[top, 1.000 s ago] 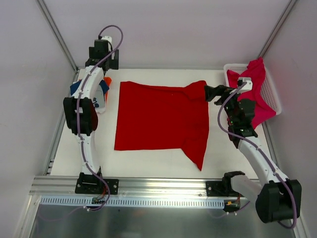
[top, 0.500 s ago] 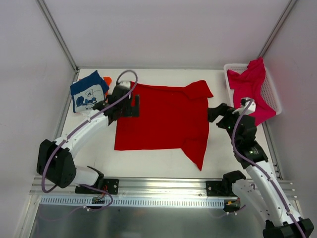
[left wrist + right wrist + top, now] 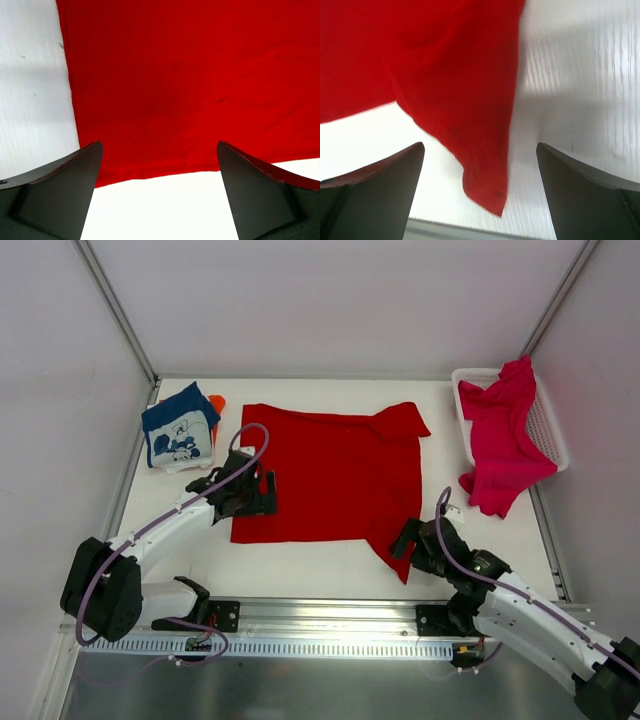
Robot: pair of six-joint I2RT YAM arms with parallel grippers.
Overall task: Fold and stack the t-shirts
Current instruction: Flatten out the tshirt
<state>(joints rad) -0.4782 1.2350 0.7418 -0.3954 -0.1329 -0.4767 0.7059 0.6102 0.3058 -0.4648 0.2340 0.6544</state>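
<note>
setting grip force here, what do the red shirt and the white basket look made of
The red t-shirt looks like soft, matte cloth: it lies limp with creases. The basket looks like stiff white plastic mesh: its gridded wall holds its shape. The exact plastic cannot be told.

— Status of the red item?
— Plain bright red cloth t-shirt (image 3: 325,475), spread flat mid-table (image 3: 300,562), one sleeve trailing near-right.
— The others?
— Navy t-shirt with white cartoon print (image 3: 178,430), folded, far left; orange t-shirt (image 3: 217,402) peeking out beside it. Magenta-pink t-shirt (image 3: 500,440), crumpled, draped over the white mesh basket (image 3: 548,425).
</note>
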